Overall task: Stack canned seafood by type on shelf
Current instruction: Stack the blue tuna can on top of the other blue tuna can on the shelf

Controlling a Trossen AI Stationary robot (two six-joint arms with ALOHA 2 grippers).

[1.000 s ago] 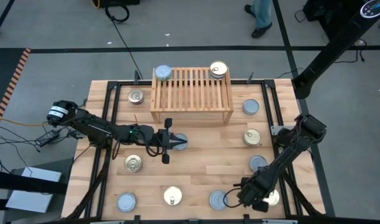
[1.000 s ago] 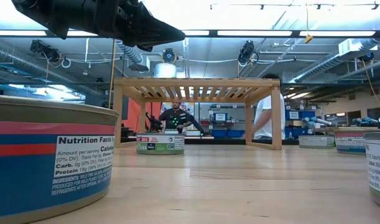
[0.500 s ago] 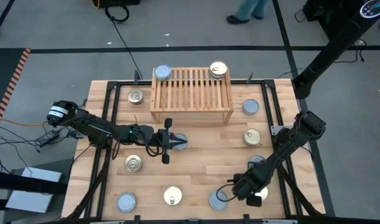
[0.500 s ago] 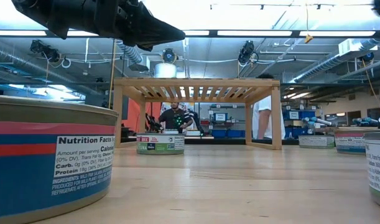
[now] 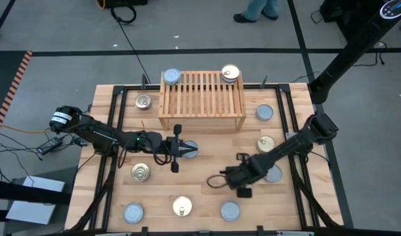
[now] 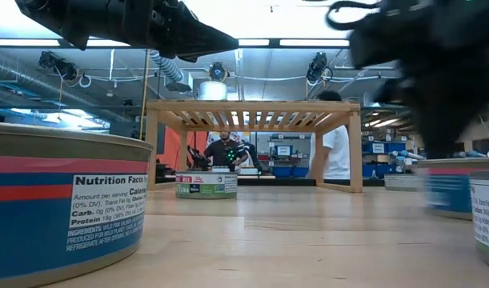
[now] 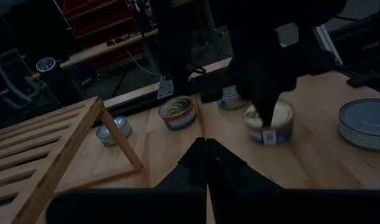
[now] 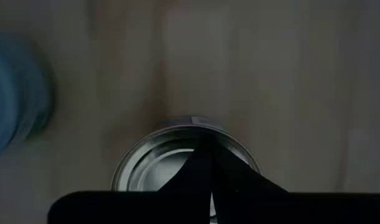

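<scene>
Overhead, bright strip lights [image 6: 324, 42]; plank tabletop [image 5: 207, 170].

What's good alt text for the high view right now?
Top-down view of a plank table with a wooden shelf at its far edge, one tin on each back corner, and about ten tins scattered around. The left gripper, shut, reaches in by a silver tin in front of the shelf; the right gripper, shut, stretches toward the middle.

Pale slatted wooden shelf [image 5: 202, 98], shiny metal tins [image 5: 181, 207], smooth plank tabletop [image 5: 203, 190]
</scene>
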